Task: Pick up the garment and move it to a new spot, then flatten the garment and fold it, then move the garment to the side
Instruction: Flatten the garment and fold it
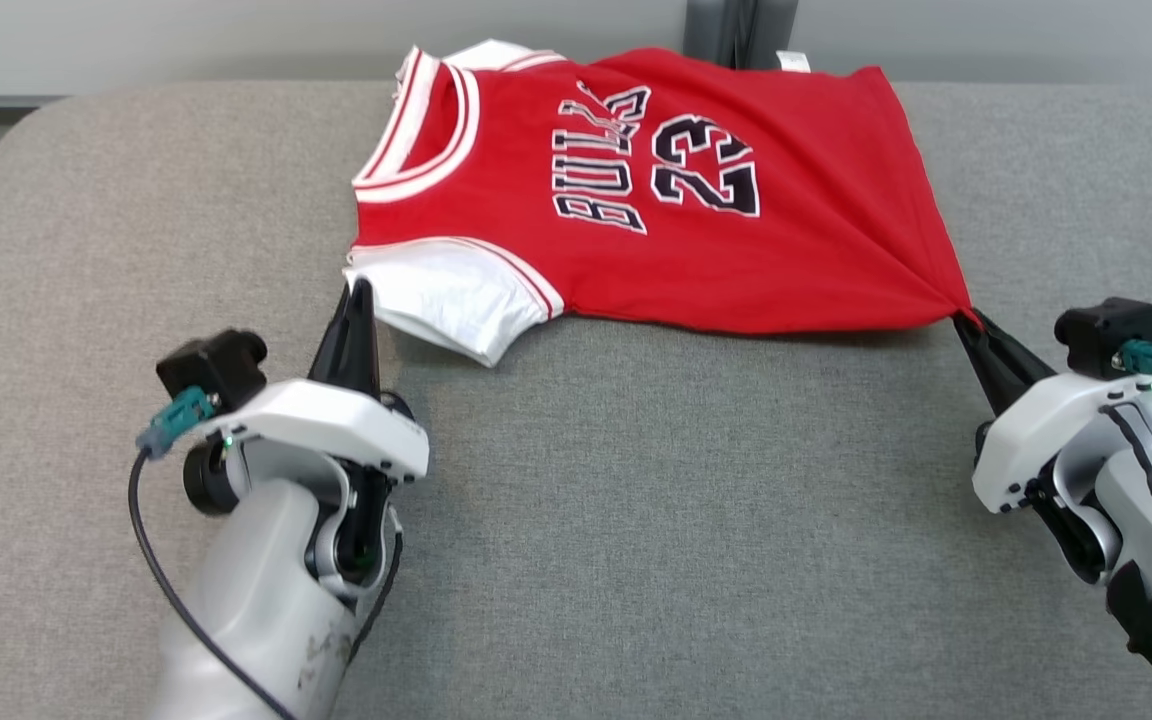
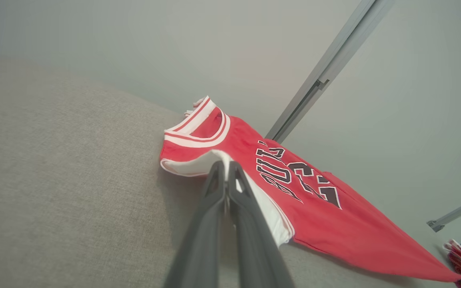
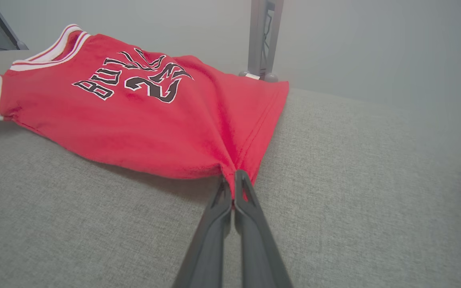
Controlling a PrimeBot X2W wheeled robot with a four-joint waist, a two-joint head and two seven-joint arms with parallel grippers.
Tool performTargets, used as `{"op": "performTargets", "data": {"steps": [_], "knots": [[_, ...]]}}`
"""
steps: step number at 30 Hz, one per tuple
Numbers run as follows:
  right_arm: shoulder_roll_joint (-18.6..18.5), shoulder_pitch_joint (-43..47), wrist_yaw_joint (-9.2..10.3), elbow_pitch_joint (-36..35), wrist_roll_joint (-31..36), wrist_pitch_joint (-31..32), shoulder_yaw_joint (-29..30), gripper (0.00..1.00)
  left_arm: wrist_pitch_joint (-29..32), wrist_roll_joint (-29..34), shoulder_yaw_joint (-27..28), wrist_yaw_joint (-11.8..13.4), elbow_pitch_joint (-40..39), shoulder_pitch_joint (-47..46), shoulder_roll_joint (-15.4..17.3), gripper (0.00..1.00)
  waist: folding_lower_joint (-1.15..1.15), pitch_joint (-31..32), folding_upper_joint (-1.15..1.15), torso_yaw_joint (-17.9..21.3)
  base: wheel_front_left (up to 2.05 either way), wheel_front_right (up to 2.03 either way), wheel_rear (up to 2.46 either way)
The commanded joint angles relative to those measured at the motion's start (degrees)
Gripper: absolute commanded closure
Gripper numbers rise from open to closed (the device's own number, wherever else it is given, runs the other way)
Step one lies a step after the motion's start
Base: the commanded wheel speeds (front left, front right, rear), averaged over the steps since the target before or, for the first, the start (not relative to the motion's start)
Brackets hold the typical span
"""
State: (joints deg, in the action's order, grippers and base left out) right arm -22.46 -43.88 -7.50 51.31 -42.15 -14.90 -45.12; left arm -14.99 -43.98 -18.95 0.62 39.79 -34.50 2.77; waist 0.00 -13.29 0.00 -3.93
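The red-and-white fabric basketball jersey [image 1: 656, 200] lies spread at the far middle of the grey cloth table [image 1: 636, 520], left gripper [image 1: 360, 292] pinching its near sleeve, right gripper [image 1: 969, 318] its near hem corner: flattening looks underway, folding and setting aside remain

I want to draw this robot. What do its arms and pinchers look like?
The left gripper and right gripper each have two long, dark, pointy fingers on a white shell, then a rounded grey forearm. Each wrist carries a black camera block with a teal plug, a thin black cable and a tiny green light. The left forearm has dark scuffs.
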Motion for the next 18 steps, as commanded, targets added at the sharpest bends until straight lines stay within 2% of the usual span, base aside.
{"op": "performTargets", "data": {"steps": [1, 10, 18], "knots": [[-0.9, 1.1, 0.0, -0.1, -0.6, -0.3, -0.4, 1.0, -0.2, -0.6, 0.5, 0.5, -1.4, 1.9, 0.3, 1.0, 0.0, 1.1, 0.0, -0.2, 0.0, 0.0, 0.0], [-2.5, 5.1, 0.0, -1.9, -0.6, -0.3, -3.4, 1.0, -0.2, -0.3, 2.6, 3.1, -12.9, 13.9, 0.3, 1.0, 0.0, 3.5, 0.0, -0.5, 0.0, 0.0, 0.0], [-3.8, 7.8, -0.01, -1.9, -3.2, -0.3, -6.3, 1.0, -0.2, 1.6, 1.8, 5.1, -20.3, 21.6, 0.3, 1.0, 0.0, 5.5, 0.0, -1.4, 0.0, 0.0, 0.0]]}}
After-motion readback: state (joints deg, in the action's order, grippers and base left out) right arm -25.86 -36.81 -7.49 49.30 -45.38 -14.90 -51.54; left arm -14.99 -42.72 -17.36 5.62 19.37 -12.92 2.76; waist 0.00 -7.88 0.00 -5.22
